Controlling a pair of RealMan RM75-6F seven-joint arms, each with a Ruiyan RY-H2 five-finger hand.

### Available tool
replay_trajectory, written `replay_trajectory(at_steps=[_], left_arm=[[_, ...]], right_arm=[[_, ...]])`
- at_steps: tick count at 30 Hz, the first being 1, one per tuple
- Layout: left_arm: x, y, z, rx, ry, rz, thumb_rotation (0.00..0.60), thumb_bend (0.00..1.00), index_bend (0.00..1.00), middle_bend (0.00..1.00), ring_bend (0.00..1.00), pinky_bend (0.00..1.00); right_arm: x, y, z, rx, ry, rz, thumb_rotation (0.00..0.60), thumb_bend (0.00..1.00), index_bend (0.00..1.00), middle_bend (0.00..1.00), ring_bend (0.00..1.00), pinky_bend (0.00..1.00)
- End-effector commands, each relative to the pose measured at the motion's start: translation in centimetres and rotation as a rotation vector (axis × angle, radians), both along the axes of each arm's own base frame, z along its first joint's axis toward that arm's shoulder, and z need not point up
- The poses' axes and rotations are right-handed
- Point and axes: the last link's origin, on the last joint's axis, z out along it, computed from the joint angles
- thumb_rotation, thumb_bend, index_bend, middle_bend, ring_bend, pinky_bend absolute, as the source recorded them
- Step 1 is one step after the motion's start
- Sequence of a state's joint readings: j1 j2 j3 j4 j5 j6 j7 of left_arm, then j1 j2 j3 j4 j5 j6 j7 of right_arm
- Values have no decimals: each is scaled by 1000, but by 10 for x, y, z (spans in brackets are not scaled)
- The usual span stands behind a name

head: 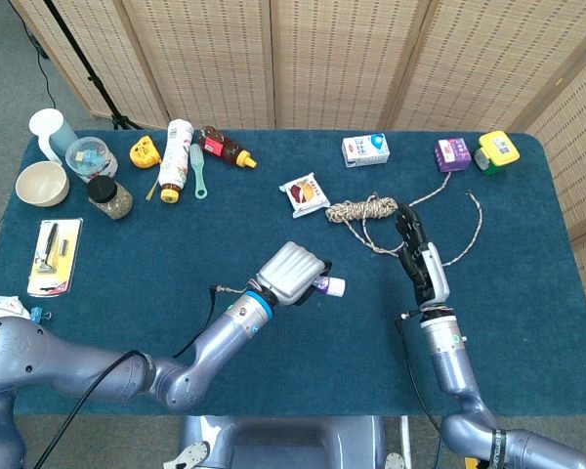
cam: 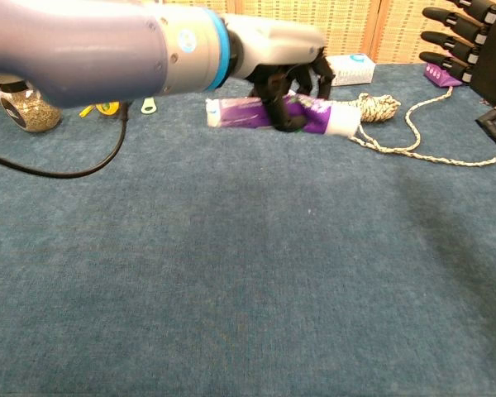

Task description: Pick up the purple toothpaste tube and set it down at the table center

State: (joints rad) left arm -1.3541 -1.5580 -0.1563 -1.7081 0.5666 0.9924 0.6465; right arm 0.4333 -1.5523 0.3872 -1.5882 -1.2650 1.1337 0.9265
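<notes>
My left hand (head: 291, 274) (cam: 277, 74) grips the purple toothpaste tube (cam: 314, 117) across its middle and carries it above the blue table (head: 156, 254). The tube lies level, its white cap (head: 335, 287) pointing right and its flat tail (cam: 231, 112) pointing left. In the head view only the cap end shows past the hand. My right hand (head: 422, 264) (cam: 471, 41) stands apart to the right, fingers spread and holding nothing.
A coiled rope (head: 366, 209) lies just behind the hands, its loose end trailing right. A snack packet (head: 304, 193), a small carton (head: 365, 149) and a purple box (head: 452, 154) sit further back. Bottles, jars and a bowl (head: 41, 183) crowd the far left.
</notes>
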Motion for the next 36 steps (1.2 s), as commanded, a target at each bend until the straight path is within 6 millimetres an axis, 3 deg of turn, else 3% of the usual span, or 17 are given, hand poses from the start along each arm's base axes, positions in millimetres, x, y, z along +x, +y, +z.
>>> replay_trajectory(at_steps=[1, 10, 18, 23, 26, 31, 34, 36], left_arm=[[-12, 1, -6, -3, 17, 18, 600, 1000, 563, 538, 535, 653], [-45, 5, -32, -1, 70, 79, 600, 1000, 480, 459, 463, 626], [-53, 6, -38, -21, 75, 107, 600, 972, 187, 214, 221, 408], [-56, 5, -33, -26, 77, 116, 600, 829, 53, 103, 116, 330], [-59, 8, -24, -8, 62, 128, 600, 818, 30, 80, 102, 325], [-74, 9, 7, 65, 28, 148, 600, 818, 30, 76, 100, 325], [-89, 4, 30, 110, 20, 165, 600, 818, 58, 76, 111, 325], [-102, -2, 47, 142, 15, 183, 600, 818, 80, 80, 127, 325]], right_arm=[[-2, 1, 3, -6, 8, -1, 184, 0, 0, 0, 0, 0], [-10, 3, 15, -30, 40, -6, 186, 0, 0, 0, 0, 0], [-15, 3, 23, -46, 50, -15, 193, 0, 0, 0, 0, 0], [-19, 1, 30, -60, 78, -17, 206, 0, 0, 0, 0, 0], [-22, 1, 34, -67, 101, -15, 211, 0, 0, 0, 0, 0], [-29, 1, 41, -78, 173, -5, 225, 0, 0, 0, 0, 0], [-35, 2, 45, -78, 249, 8, 318, 0, 0, 0, 0, 0], [-40, 3, 46, -76, 321, 18, 493, 0, 0, 0, 0, 0]])
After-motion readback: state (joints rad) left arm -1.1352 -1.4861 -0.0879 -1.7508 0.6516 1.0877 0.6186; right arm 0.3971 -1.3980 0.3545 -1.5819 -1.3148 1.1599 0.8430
